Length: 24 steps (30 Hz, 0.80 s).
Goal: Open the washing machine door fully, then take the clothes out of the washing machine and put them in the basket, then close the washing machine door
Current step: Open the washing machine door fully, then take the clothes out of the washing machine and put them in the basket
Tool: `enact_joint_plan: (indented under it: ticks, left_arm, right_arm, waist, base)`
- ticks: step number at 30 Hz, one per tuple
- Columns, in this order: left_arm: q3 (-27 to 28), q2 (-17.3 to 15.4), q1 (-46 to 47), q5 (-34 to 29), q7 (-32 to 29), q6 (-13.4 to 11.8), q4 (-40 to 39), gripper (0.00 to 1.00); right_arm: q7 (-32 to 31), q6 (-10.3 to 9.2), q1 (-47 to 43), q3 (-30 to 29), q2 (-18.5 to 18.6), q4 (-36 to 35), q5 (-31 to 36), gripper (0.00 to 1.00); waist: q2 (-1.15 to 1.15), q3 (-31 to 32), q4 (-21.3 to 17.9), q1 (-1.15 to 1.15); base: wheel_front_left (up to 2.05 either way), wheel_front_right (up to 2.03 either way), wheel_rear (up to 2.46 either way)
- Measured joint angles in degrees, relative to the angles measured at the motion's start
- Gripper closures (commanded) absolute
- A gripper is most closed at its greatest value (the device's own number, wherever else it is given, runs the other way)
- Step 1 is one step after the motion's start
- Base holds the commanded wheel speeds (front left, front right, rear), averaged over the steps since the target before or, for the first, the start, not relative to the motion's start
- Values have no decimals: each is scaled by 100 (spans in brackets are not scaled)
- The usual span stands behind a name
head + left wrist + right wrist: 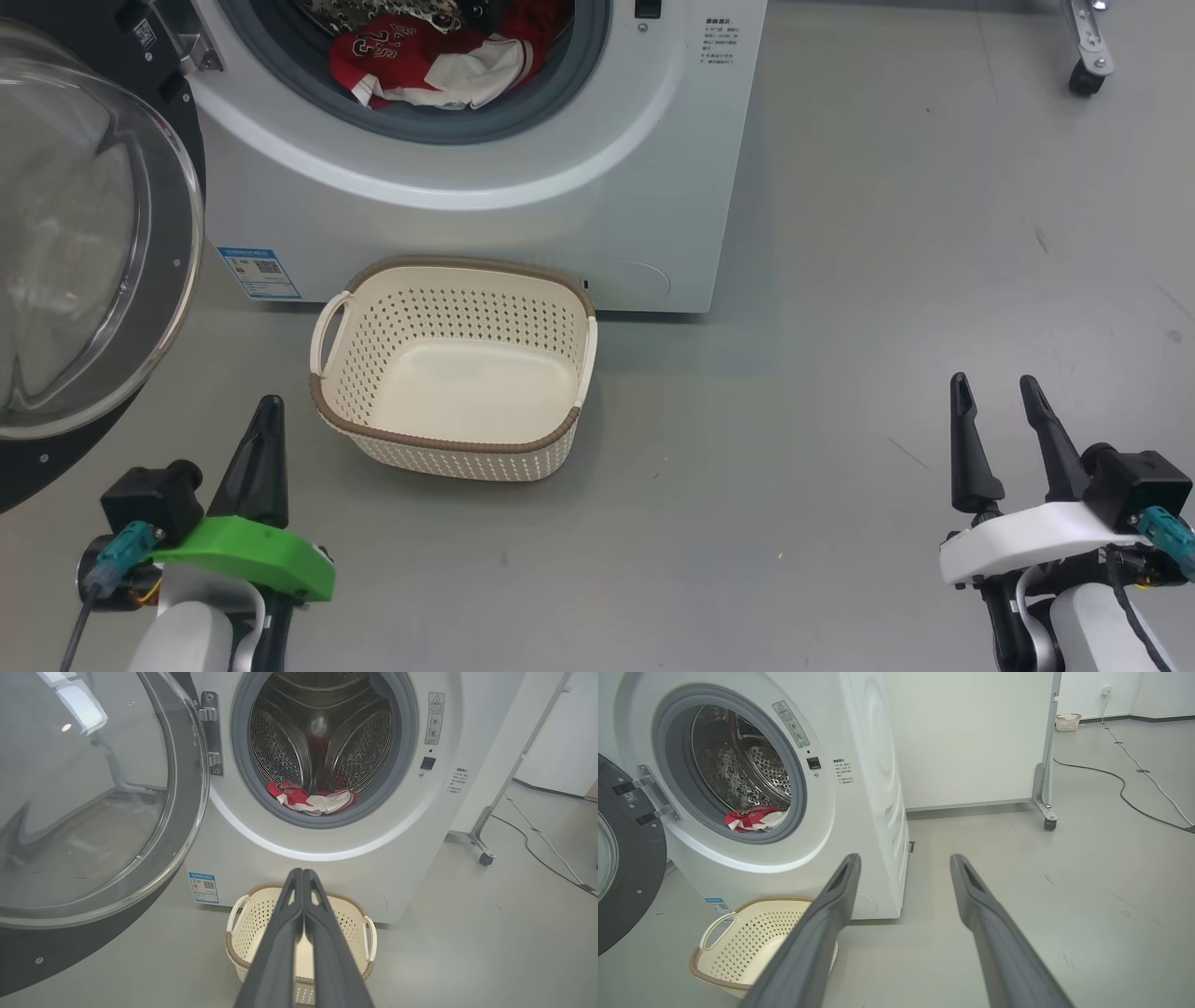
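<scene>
two claws sit low in the head view, one at each bottom corner, above the grey floor (840, 373). the left claw (269, 411), on a green mount, has its two dark fingers pressed flat together with nothing between them; the left wrist view shows the same fingers meeting in a single line that points at the front of the washing machine (560, 177). the right claw (994, 387), on a white mount, stands spread wide and empty, its fingers apart over bare floor, well to the right of the machine.

the washing machine door (84, 243) is swung open to the left on its hinge, its bulging clear glass bowl facing out and its black rim reaching down near the left claw. the drum opening is uncovered, ringed by a grey rubber seal (579, 93). the clothes (429, 61), red fabric with white panels and white numbers, lie in a crumpled heap at the bottom front of the drum, just behind the seal, well apart from both claws.

the basket (448, 462) stands upright on the floor, touching or just beside the foot of the machine, directly below the drum opening. it holds nothing. a blue label sticker (260, 273) is on the machine's lower left front, just left of the basket. a caster wheel (1086, 79) of a metal frame stands on the floor at upper right.
</scene>
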<state>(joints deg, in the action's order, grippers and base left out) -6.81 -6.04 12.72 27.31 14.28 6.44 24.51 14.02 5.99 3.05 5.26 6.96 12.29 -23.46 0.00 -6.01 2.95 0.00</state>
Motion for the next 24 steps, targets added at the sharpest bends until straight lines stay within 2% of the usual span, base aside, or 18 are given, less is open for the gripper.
enact_joint_plan:
  ticks: [7, 9, 10, 11, 24]
  left_arm:
    - [-112, 8, -179, -164, 0, 41, -145, 100]
    - [-107, 12, -211, -165, 0, 41, -220, 63]
    - [-107, 14, -224, -171, 0, 41, -256, 3]
    - [-123, 15, -235, -172, 1, 41, -285, 0]
    - [-54, 60, -366, -260, 1, 40, -568, 0]
  right_arm:
    - [26, 0, -4, 68, 65, -24, 237, 0]
    - [41, 0, -8, 75, 64, -26, 248, 0]
    - [41, 0, -10, 77, 64, -27, 254, 0]
    - [41, 0, -10, 85, 64, -33, 265, 0]
    - [41, -10, -30, 98, 67, -63, 358, 0]
  waist:
    - [0, -20, -32, 0]
    - [0, -23, -37, 0]
    - [0, -24, -40, 0]
    - [0, -26, -44, 0]
    - [0, -76, -44, 0]
  base:
    - [0, 0, 0]
    - [0, 0, 0]
    - [0, 0, 0]
    - [0, 0, 0]
    - [0, 0, 0]
